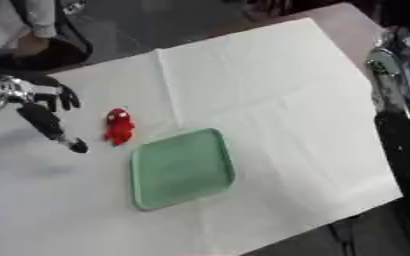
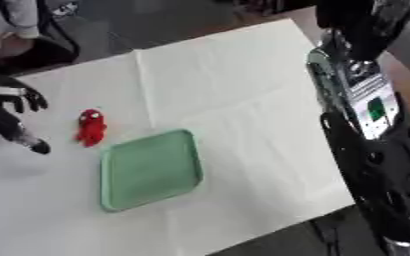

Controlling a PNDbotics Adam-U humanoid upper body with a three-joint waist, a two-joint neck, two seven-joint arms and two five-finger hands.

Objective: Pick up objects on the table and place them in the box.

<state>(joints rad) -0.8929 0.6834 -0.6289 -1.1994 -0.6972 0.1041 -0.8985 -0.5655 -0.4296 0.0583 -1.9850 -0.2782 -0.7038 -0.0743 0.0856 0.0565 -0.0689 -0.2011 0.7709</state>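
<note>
Left hand (image 1: 42, 107) open beside red toy (image 1: 118, 126), green tray (image 1: 181, 168) bare

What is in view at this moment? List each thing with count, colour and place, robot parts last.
toy: one, red, on the cloth just left of the tray, apart from the left hand.
tray: one, green, shallow, near the middle of the cloth, nothing in it.
cloth: one, white, covering most of the table.
table: one, tan, its bare top showing at the far right corner.
left hand: one, black with silver joints, at the left edge, fingers relaxed, one pointing down towards the cloth beside the toy, holding nothing.
right arm: one, black with silver parts, along the right edge; its hand shows only in part.
</note>
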